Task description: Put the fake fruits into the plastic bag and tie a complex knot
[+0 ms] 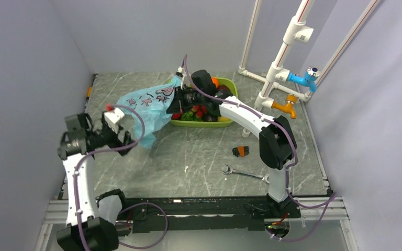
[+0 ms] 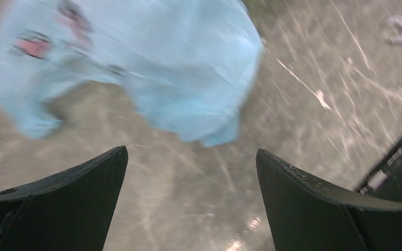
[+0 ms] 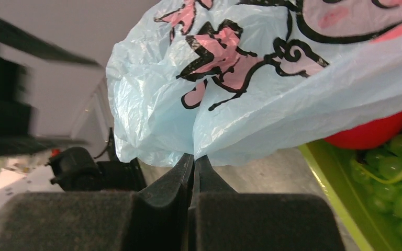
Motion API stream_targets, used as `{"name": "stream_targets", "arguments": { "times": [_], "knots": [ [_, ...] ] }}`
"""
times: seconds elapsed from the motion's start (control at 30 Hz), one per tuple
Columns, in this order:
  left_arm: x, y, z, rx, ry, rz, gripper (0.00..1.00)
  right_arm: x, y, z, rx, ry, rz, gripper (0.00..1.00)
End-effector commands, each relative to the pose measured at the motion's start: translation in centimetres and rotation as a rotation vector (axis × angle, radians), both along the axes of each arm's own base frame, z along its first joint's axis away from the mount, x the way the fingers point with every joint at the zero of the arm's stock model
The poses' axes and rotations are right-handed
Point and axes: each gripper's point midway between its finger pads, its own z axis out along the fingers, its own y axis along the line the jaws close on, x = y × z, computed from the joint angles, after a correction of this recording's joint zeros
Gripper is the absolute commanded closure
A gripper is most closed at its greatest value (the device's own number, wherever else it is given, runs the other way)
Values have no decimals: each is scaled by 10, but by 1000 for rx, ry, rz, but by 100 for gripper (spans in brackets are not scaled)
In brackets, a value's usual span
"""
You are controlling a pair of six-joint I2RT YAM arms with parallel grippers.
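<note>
Metal first: a silver open-ended wrench (image 1: 242, 172) and a small orange-and-black brush (image 1: 241, 151) lie on the grey marbled table (image 1: 188, 162), lower right of the top view, well apart from the work. Further up on the left, my left gripper (image 2: 191, 151) hangs with its black fingers spread wide and nothing between them, just short of the lower end of the thin, crinkly light-blue plastic bag printed with pink and dark figures (image 1: 149, 107). That bag sags across the middle left of the frame, one end raised toward the tray. There my right gripper (image 3: 193, 159) is pinched tight on a fold of film at its edge. I judge the bag nearly weightless, limp and slippery; it will collapse unless both hands hold the mouth, so I would take the rim opposite the right pinch, on a doubled fold. Beyond, the glossy fake fruits (image 1: 196, 112), a red one and green grapes among them, sit in the lime-green rectangular tray (image 1: 232, 83): light, hard, smooth, likely to roll. White plastic pipes (image 1: 280, 60) stand furthest back.
</note>
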Motion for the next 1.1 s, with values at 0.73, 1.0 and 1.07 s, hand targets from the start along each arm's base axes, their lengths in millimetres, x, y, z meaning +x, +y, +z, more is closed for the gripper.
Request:
{"name": "stream_targets", "arguments": {
  "times": [0.73, 1.0, 1.07],
  "knots": [
    [61, 29, -51, -279, -6, 647, 33, -17, 19, 124, 334, 44, 37, 100],
    [33, 56, -57, -137, -32, 565, 100, -4, 3, 151, 358, -4, -1, 100],
    [21, 74, -60, -72, -49, 586, 100, 1, -4, 153, 356, -23, -22, 100]
  ]
}}
